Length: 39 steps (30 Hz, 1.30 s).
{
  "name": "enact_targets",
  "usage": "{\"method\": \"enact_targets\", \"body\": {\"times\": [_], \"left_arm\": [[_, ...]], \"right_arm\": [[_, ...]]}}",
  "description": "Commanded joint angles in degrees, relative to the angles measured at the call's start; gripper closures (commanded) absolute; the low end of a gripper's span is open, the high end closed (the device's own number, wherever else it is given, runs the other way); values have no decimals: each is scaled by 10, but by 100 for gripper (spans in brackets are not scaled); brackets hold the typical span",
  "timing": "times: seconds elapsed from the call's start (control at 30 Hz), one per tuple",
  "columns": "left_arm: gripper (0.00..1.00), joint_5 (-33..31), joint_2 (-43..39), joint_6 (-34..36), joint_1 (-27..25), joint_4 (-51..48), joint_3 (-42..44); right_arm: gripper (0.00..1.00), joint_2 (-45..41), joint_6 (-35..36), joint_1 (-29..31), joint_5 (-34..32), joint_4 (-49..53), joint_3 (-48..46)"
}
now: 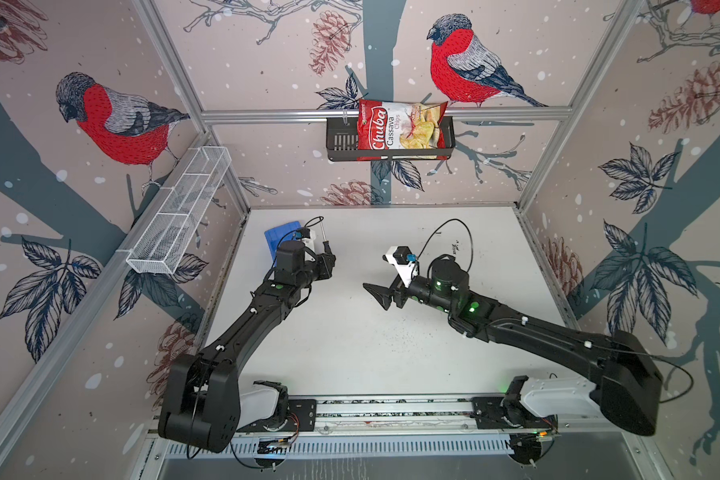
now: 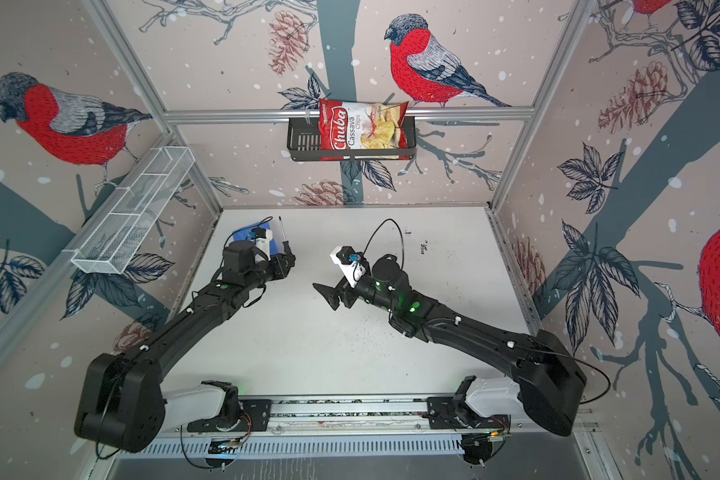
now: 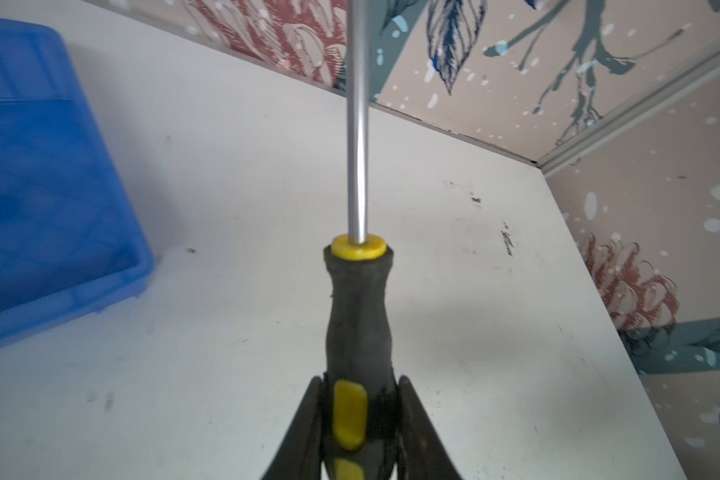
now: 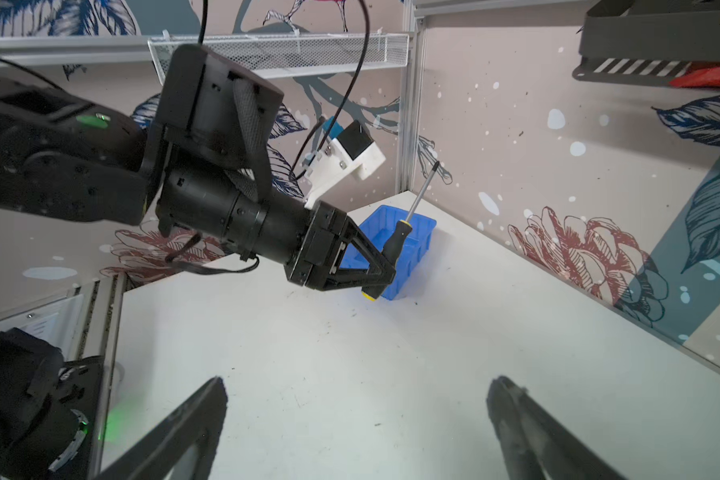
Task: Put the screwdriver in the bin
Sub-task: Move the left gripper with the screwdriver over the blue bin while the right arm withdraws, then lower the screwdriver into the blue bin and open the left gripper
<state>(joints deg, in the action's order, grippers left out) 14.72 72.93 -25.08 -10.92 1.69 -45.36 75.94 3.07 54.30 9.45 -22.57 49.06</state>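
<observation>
**A:** Left arm, pose?

**B:** The black left arm (image 1: 262, 299) reaches from the near rail to the far left part of the white table (image 1: 350, 353). Its wrist is turned right, toward the middle of the table.

**A:** Fingers?

**B:** The left fingers (image 4: 381, 272) are clamped on the small screwdriver with the black-and-yellow handle and thin metal shaft (image 3: 356, 316). They grip low on the handle, one finger on each side. The yellow butt pokes out below them in the right wrist view.

**A:** Where's the screwdriver sitting?

**B:** It's lifted off the table, with the shaft tilted up toward the back wall. In both top views it's just beside the right edge of the shallow bright blue plastic bin (image 1: 277, 237), not in it. The bin is flat on the table in the far left corner, partly hidden by the left wrist.

**A:** Right arm?

**B:** The black right arm (image 1: 537, 328) comes in from the right with its elbow low. It hangs over mid-table, aimed at the left arm.

**A:** Its fingers?

**B:** The right fingers (image 1: 377, 296) are spread wide, holding nothing and touching nothing, well apart from the screwdriver.
</observation>
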Motion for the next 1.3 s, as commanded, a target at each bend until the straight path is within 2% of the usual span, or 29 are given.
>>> {"method": "enact_targets", "body": {"times": [0.0, 0.33, 0.4, 0.6, 1.0, 1.27], "left_arm": [[91, -35, 15, -10, 35, -49, -25], [91, -86, 100, 29, 106, -90, -102], [91, -104, 129, 36, 112, -103, -114], [91, -145, 235, 59, 121, -179, -223], [90, -150, 410, 87, 139, -301, -379], [90, -157, 472, 87, 140, -342, -430]], "right_arm": [[1, 28, 32, 12, -14, -15, 27], [1, 90, 66, 32, -28, -11, 94], [1, 100, 69, 35, -28, -10, 104], [1, 113, 79, 41, -31, -1, 116], [1, 122, 91, 41, -39, 17, 120], [1, 133, 88, 41, -31, 30, 133]]}}
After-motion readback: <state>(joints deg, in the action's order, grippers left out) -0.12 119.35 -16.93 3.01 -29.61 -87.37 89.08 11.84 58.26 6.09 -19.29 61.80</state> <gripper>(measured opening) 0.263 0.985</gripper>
